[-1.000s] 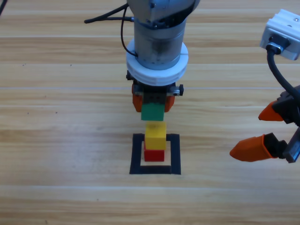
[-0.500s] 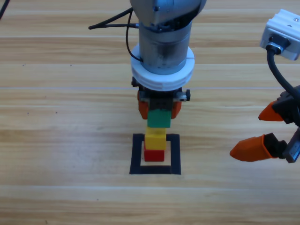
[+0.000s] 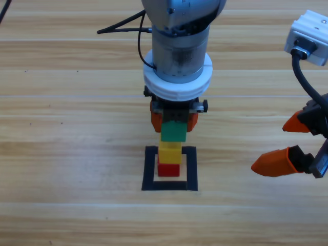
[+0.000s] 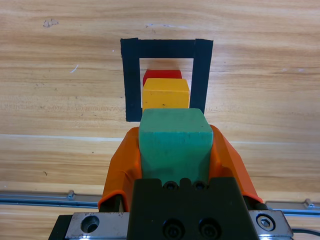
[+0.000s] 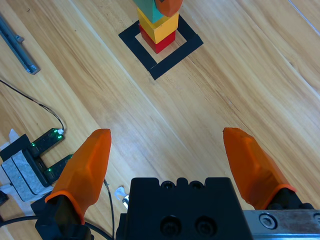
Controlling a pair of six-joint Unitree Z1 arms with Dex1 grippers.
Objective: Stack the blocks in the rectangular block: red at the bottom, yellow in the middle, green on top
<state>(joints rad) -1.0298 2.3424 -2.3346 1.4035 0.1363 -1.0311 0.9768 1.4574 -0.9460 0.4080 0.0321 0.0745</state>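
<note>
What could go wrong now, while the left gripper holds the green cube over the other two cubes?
1. The left gripper is shut on the green cube just above the yellow cube. If it is released off centre, it may slide off.
2. The yellow cube sits on the red cube inside the black tape square. A push from the jaws might topple this narrow stack.

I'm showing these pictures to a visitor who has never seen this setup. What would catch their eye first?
Most striking is the left pincer at the table's middle, shut on the green cube and holding it right above the yellow cube; whether they touch is unclear. That yellow cube sits on the red cube inside the black tape square. Off to the right, the right pincer waits with its jaws open and holding nothing.
</note>
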